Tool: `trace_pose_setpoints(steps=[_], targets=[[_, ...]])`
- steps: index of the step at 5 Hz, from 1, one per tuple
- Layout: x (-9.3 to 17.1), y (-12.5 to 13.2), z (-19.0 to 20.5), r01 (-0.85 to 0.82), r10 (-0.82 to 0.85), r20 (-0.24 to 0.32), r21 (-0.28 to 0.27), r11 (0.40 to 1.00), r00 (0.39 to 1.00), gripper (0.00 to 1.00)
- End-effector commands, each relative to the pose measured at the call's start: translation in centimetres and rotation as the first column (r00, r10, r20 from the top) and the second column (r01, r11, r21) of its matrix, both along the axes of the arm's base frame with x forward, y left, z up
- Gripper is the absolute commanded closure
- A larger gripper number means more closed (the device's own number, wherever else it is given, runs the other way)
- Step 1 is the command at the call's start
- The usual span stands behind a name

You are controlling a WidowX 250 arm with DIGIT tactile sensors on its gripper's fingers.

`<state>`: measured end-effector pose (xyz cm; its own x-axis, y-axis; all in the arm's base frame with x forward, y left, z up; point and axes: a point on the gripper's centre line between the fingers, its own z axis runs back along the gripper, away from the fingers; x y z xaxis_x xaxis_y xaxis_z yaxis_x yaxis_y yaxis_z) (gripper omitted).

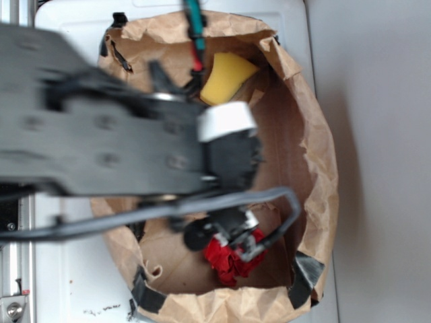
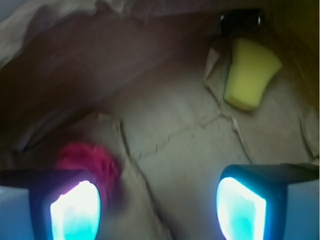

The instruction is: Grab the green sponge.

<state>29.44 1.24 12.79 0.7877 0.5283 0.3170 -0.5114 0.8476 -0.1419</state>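
Observation:
The green sponge [image 1: 227, 77] [image 2: 249, 73] looks yellow, a foam wedge with one curved side. It lies on the floor of a brown paper bag [image 1: 306, 108], at the far end. My gripper [image 1: 236, 239] [image 2: 157, 207] hangs inside the bag at its middle, well away from the sponge. Its jaws stand wide apart with only bag floor between them. In the wrist view the sponge is at the upper right, far beyond the fingertips [image 2: 240, 207].
A red wrinkly ball [image 1: 229, 259] [image 2: 92, 160] lies right by my left finger. The paper walls [image 2: 75, 55] rise on all sides, with black tape [image 1: 306, 272] at the corners. The bag rests on a white surface [image 1: 74, 276]; the arm [image 1: 101, 134] hides its left part.

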Motion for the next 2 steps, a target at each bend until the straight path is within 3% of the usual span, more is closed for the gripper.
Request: trace_pose_setpoints(steps=[1,2], targets=[[3.08,3.52,0.06,-0.118,0.114,0.053,0.069,0.991,0.992,0.0],[3.3,4.05,-0.36,-0.137,0.132,0.057,0.095,0.986,0.99,0.0]])
